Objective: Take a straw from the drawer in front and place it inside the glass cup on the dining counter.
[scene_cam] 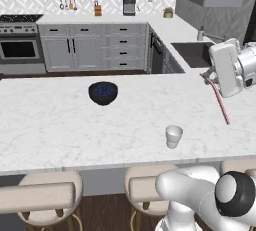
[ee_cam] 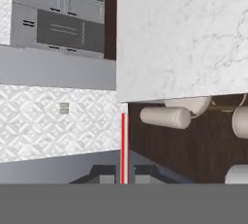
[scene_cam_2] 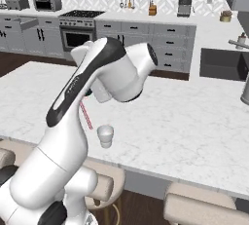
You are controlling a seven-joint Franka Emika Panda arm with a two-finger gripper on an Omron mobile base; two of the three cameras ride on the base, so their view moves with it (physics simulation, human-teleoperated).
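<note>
My gripper [scene_cam: 206,76] is shut on the reddish-pink straw [scene_cam: 220,103], which slants down from the fingers over the right part of the white marble dining counter [scene_cam: 60,125]. The straw's lower end hangs above the counter, to the right of the glass cup [scene_cam: 173,136] and apart from it. The cup stands upright near the counter's front edge. From the right base view, the straw [scene_cam_2: 86,113] shows just left of the cup [scene_cam_2: 105,135], partly behind my arm. In the hand view the straw [ee_cam: 123,143] runs straight up between the fingertips [ee_cam: 107,177]. The drawer is in view beyond the counter.
A dark blue bowl [scene_cam: 103,93] sits on the counter left of the cup. Padded stools [scene_cam: 47,195] stand under the front edge. A sink [scene_cam: 192,52] and grey cabinets [scene_cam: 95,47] lie beyond the counter.
</note>
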